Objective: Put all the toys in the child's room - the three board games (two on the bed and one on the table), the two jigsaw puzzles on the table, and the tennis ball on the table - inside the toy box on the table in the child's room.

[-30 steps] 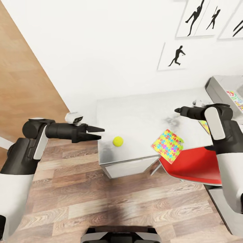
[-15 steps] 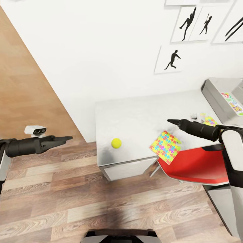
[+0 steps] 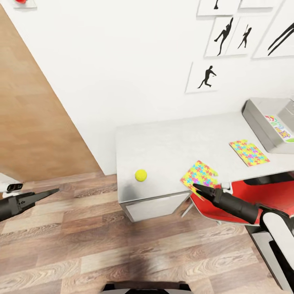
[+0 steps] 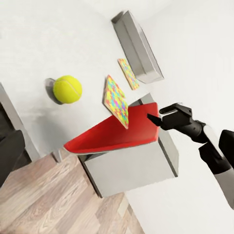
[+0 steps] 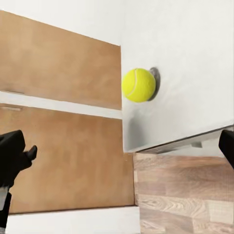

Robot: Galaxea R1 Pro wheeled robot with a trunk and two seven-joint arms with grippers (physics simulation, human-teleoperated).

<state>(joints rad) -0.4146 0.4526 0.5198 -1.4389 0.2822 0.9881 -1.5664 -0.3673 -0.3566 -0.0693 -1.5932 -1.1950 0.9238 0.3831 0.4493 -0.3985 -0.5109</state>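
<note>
Tennis ball near table edge, puzzles beside; left gripper and right gripper wide open, holding nothing.

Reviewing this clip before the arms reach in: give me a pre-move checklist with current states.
1. tennis ball free on the table, near its front edge: ok.
2. Both jigsaw puzzles on the table: near puzzle overhangs the front edge above the red chair: not ok; far puzzle lies flat: ok.
3. toy box reachable at the table's right end: ok.
4. left gripper empty, out over the floor: ok.
5. right gripper empty, just below the near puzzle: ok.
6. Board games located: cannot tell.
</note>
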